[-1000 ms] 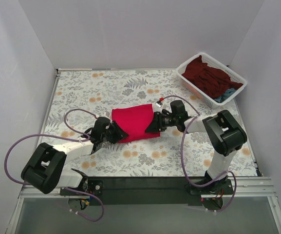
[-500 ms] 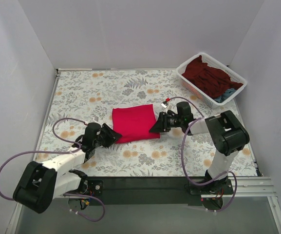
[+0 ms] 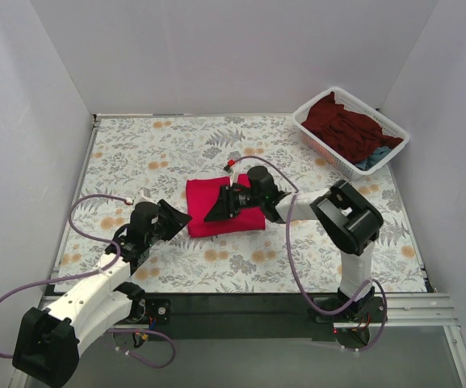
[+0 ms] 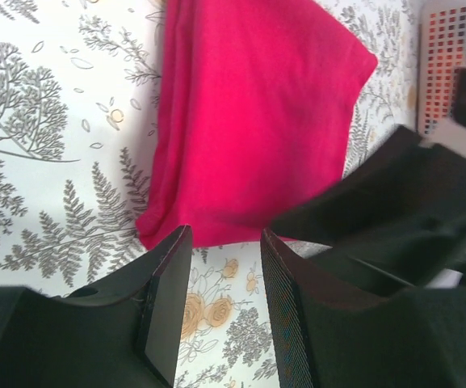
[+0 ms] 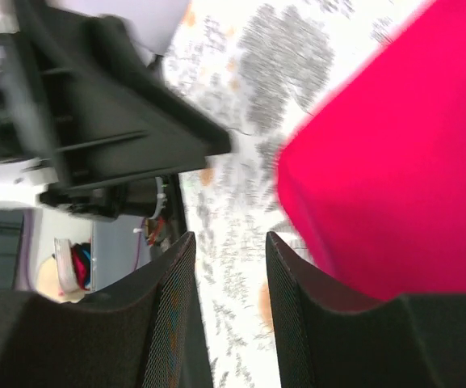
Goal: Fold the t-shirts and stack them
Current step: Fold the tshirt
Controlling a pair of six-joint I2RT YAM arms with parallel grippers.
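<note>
At the middle of the floral-patterned table (image 3: 136,153) lies the crimson t-shirt (image 3: 199,202), folded into a compact, roughly square packet with flat, smooth faces and a doubled edge along its near side. In the left wrist view the crimson t-shirt (image 4: 249,113) appears as a plain, unmarked panel narrowing to a corner just ahead of the fingers. The left pincer (image 3: 178,218) sits low beside the packet's left edge; its jaws stand moderately apart with only table showing between them, and it holds nothing (image 4: 223,299). The right pincer (image 3: 216,212) reaches across the top of the packet from the right and hides part of the cloth in the overhead view; its jaws are likewise parted and grip nothing (image 5: 228,315), with the red cloth (image 5: 402,186) lying beside the right-hand finger. The right wrist view is motion-blurred, so the fold lines are unreadable there, and the shirt is cut off by the frame's right edge. At the far right corner a white mesh basket (image 3: 317,145) holds a crumpled maroon t-shirt (image 3: 342,125) over a teal t-shirt (image 3: 375,155), of which only a small patch shows.
</note>
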